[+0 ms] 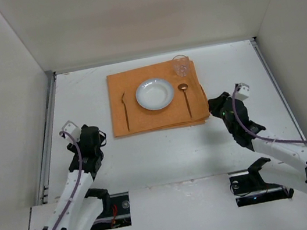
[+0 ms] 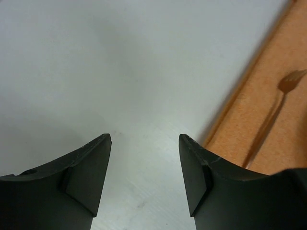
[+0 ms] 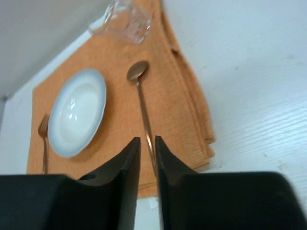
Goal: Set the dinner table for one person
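Logged counter [image 1: 166, 154] filling the walled bay ahead of both bases. Judged long axis likely left-to-right, not certain; rails along left and right edges, no pointing end.

Noted orange mat [image 1: 137, 123] toward far edge, carrying plate [image 1: 154, 93], fork [image 1: 125, 109], spoon [image 3: 137, 71], glass [image 1: 180, 65].

Recorded left pincer [image 2: 145, 139] spread, empty, near left edge. Recorded right pincer [image 3: 147, 140] almost pressed together, pinching nothing, just off mat's near-right corner.

Flagged risk: snagging mat edge on a low move, dragging spoon askew or tipping glass.
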Tool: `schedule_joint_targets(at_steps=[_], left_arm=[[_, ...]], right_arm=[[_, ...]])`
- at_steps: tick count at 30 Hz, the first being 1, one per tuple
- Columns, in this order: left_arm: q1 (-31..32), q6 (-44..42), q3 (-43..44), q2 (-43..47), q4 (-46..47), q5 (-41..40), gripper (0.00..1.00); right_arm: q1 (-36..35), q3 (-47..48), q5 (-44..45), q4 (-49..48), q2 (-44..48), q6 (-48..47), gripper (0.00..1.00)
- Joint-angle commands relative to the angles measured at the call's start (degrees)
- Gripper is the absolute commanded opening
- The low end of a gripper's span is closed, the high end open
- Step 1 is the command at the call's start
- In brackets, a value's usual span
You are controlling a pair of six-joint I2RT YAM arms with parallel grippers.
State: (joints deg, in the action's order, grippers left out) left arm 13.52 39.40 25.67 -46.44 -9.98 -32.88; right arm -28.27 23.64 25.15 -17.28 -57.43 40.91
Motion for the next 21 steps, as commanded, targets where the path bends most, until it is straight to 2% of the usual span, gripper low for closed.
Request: schedule_joint_targets(at_steps=[1, 6, 14, 21], left_arm=[[-2.13, 6.91, -2.81, 3.01, -3.03, -0.78, 0.57], [-3.54, 10.35, -3.97, 1.71, -4.52, -0.43, 0.58], [-3.2, 10.44, -2.65, -3.57, -4.53, -1.04, 0.64], [-2.84, 9.39, -0.01, -4.89, -4.26, -1.66, 0.64]], right_arm=[[3.87, -2.45, 0.7, -2.67, 2.76, 5.49, 0.28], [5.82, -3.69, 0.17, -3.64, 2.94, 6.99, 0.43], [5.82, -4.04, -0.98, -5.66, 1.18, 7.43, 0.45], [5.47, -3.69, -1.94, -5.75, 0.65, 7.43, 0.46]])
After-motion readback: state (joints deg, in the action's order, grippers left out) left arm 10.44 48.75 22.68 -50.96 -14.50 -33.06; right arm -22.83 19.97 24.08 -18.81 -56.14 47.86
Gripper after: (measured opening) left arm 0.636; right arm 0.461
